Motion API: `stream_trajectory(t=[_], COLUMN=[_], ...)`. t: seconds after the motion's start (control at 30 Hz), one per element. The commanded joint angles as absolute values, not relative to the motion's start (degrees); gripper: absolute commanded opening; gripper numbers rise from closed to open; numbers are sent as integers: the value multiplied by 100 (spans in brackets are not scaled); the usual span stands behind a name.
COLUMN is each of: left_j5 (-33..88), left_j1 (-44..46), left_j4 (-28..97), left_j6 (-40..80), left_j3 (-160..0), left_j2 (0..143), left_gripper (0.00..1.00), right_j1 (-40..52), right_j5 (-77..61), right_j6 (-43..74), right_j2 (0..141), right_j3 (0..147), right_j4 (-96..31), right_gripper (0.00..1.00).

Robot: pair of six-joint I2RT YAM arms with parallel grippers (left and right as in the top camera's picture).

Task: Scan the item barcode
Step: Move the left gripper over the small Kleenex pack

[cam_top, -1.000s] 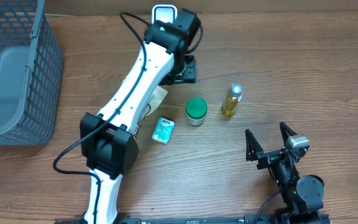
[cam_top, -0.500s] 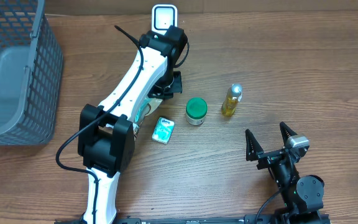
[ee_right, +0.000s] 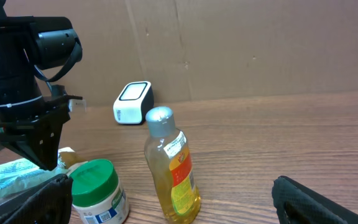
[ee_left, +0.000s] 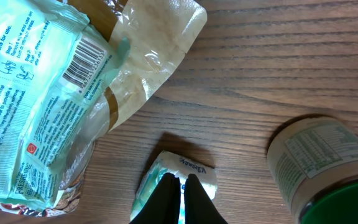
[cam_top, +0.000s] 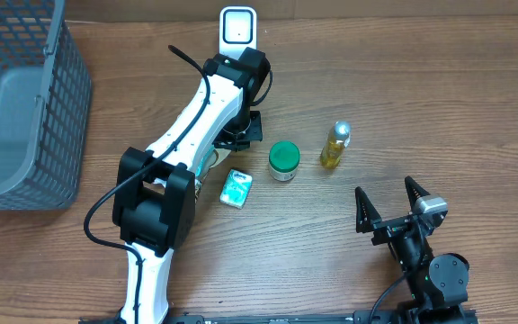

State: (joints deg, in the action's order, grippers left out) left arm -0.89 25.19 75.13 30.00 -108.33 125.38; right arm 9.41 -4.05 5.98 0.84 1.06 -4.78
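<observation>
Several items lie mid-table: a teal wipes pack (ee_left: 36, 106) with its barcode showing, partly under my left arm (cam_top: 207, 162), a small teal packet (cam_top: 236, 188), a green-lidded jar (cam_top: 283, 160) and a yellow oil bottle (cam_top: 335, 145). The white scanner (cam_top: 237, 27) stands at the far edge. My left gripper (cam_top: 244, 128) hangs just beyond the small packet, shut with nothing between its fingers. In the left wrist view the gripper (ee_left: 179, 180) points at the small packet (ee_left: 185, 168). My right gripper (cam_top: 392, 205) rests open near the front, facing the bottle (ee_right: 169, 165).
A grey mesh basket (cam_top: 25, 99) fills the far left corner. A cardboard wall backs the table behind the scanner (ee_right: 132, 102). The jar (ee_left: 322, 162) stands just right of the left gripper.
My left gripper has moved toward the front, to just beyond the small packet, and its jaws have shut. The right arm has stayed still.
</observation>
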Motion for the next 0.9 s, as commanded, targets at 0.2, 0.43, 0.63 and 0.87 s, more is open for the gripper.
stream_trajectory(t=[0.2,0.43,0.63,0.87], left_j5=[-320,-318,-272,451], left_j1=[2565,2630,2744,3017], left_j4=[7494,7424,7100,6829], left_j6=[2963,2980,2980,2978], left_j3=[-10772,-10621,-10318,-10127], left_j2=[12484,12484,12484,12484], left_gripper=[8,8,9,9], right_j1=[923,923,923,923], right_j5=[-351,-351,-351,-351], right_j6=[578,578,578,578], right_j2=[16,16,16,16], right_j3=[45,47,45,45], right_j4=[-458,-460,-460,-460], right_gripper=[100,100,100,100])
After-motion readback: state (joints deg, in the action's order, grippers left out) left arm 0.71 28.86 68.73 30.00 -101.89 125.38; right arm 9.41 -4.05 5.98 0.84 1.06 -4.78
